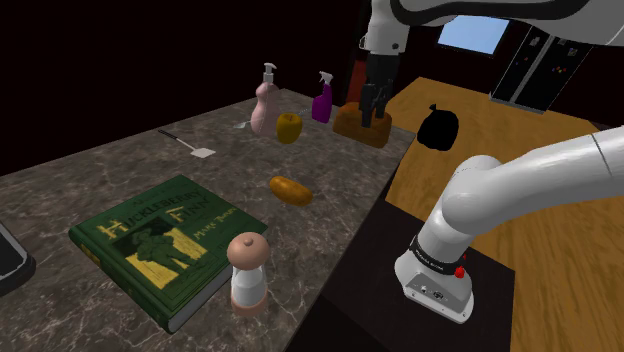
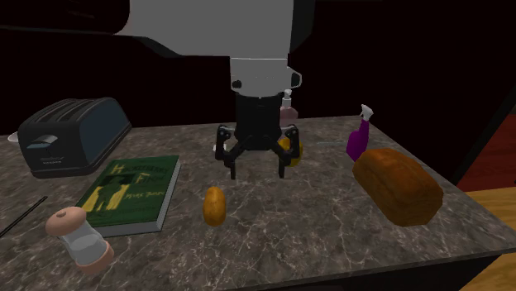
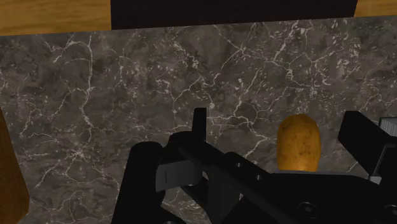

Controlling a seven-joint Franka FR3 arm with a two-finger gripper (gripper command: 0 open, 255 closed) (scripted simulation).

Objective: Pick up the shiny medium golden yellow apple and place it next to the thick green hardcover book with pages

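The yellow apple (image 1: 289,127) stands on the dark marble counter (image 1: 120,180), near a pink soap dispenser (image 1: 266,102). In the second exterior view the apple (image 2: 293,150) is partly hidden behind the gripper. The green hardcover book (image 1: 165,243) (image 2: 132,193) lies flat near the counter's front. My gripper (image 1: 373,105) (image 2: 257,165) hangs open and empty above the counter, close to the apple and not touching it. In the wrist view both black fingers show, and a brown potato (image 3: 298,144) lies on the counter beyond the hand.
A bread loaf (image 1: 362,122) (image 2: 397,184) and a purple spray bottle (image 1: 322,98) sit close to the gripper. The potato (image 1: 291,190) lies mid-counter. A shaker (image 1: 247,272) stands by the book. A spatula (image 1: 187,143) and a toaster (image 2: 73,135) lie further off.
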